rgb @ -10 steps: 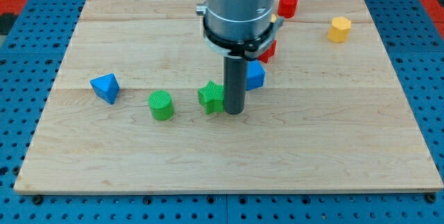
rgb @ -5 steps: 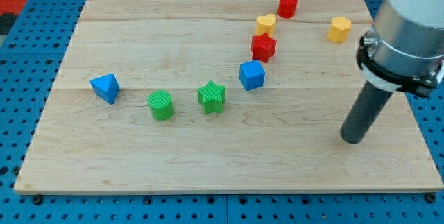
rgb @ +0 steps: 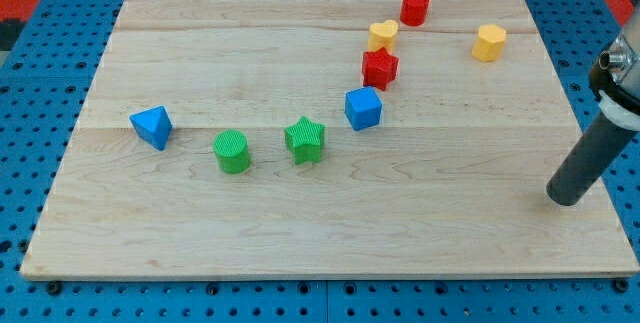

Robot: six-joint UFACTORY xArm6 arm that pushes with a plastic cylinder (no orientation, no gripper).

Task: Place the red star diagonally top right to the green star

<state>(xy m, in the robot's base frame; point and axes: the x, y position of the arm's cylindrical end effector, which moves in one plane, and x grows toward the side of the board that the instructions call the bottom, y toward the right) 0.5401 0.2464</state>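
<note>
Red star (rgb: 380, 66) up and right of green star (rgb: 305, 140), with blue cube (rgb: 363, 109) wedged between on the same diagonal; likely near its goal already. My tip (rgb: 565, 199) parked at the tabletop (rgb: 200, 43) right edge, well apart from every block, probably clear of the work. No fingers on this rig, only a rod. No containers present.

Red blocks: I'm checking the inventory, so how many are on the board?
2. The red star sits right of centre near the view's top; the red cylinder stands at the top edge. Nothing appears hidden.
</note>
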